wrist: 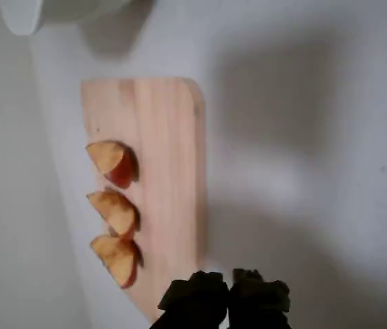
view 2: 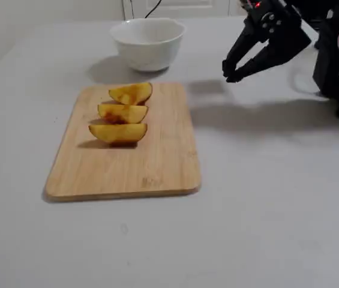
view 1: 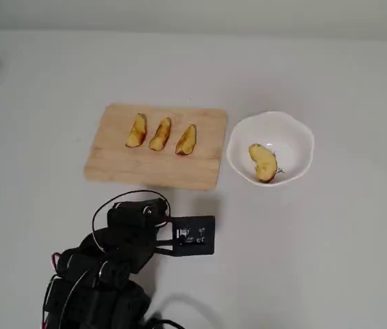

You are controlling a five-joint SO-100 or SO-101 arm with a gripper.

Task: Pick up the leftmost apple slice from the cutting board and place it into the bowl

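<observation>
One apple slice [view 1: 264,162] already lies in the bowl [view 1: 296,133], so the task looks done. Three narrower slices [view 1: 160,133] remain in a row on the cutting board [view 1: 118,164]. The gripper [view 2: 229,71] hangs empty above the bare surface [view 1: 316,260], near the board's edge and well apart from the bowl, with its jaws closed tip to tip on nothing.

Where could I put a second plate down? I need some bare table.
Bare table lies left of the cutting board, right of the bowl and above both in the overhead view. Crowded: the narrow board-bowl gap, and below the board, near the gripper.
</observation>
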